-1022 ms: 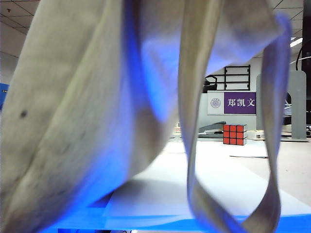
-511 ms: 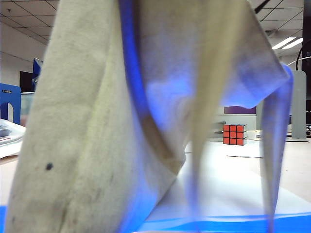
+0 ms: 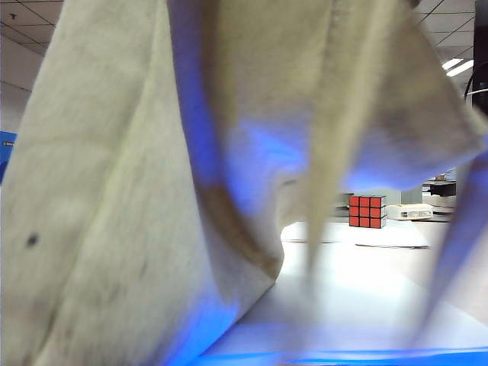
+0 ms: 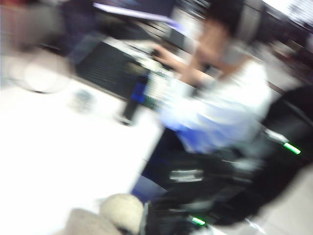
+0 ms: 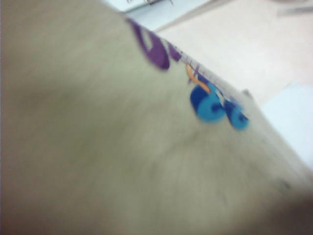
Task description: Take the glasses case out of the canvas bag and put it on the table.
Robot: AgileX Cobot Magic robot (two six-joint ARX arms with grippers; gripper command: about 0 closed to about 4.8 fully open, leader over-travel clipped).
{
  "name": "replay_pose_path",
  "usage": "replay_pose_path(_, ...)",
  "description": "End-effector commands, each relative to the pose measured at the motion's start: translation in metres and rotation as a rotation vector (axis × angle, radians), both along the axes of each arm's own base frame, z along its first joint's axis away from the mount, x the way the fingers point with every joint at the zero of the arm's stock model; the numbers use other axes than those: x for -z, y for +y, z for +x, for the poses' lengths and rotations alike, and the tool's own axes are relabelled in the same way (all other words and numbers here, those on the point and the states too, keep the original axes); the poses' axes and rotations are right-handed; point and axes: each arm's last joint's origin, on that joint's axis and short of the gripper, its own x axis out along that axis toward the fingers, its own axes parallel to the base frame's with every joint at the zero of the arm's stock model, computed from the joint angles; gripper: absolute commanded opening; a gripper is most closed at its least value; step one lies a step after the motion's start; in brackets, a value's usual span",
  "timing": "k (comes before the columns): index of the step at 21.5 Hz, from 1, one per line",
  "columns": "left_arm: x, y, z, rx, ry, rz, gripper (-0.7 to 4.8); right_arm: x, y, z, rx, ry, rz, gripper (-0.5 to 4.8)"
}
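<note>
- The bag [image 3: 114, 213] hangs lifted in front of the exterior camera and fills most of that view; its lower cloth reaches down to the white paper [image 3: 358, 297] on the table [image 3: 465, 263].
- The case is seen in no view. I judge it is not yet on the table, so it is probably inside the bag, and the main step is left to do.
- The right wrist view shows mostly bag cloth [image 5: 98, 147] with the purple and blue print, very near the lens. The right gripper itself is not visible; its jaws are pressed together, and whether they pinch anything I cannot tell.
- The left wrist view is very blurred. The left gripper cannot be made out there; its jaws are also pressed together, and what they hold I cannot tell.
- Where the case lies relative to either gripper cannot be told.
- A Rubik's cube [image 3: 368, 211] stands far behind on the table, well apart from the bag.
</note>
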Motion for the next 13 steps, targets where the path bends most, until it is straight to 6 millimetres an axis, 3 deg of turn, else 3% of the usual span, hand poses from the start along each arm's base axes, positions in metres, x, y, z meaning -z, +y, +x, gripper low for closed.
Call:
replay_pose_path(1, -0.001, -0.002, 0.002, 0.009, -0.025, -0.005, -0.01, -0.018, -0.005, -0.005, -0.003, -0.064, 0.118, -0.07)
replay_pose_path(7, -0.006, -0.003, 0.001, 0.055, -0.068, -0.044, -0.01, 0.004, -0.005, -0.008, -0.063, 0.092, 0.005, -0.07)
replay_pose_path(13, -0.006, -0.002, 0.0, 0.067, -0.082, -0.047, -0.01, 0.011, -0.013, -0.016, -0.081, 0.178, -0.07, -0.07)
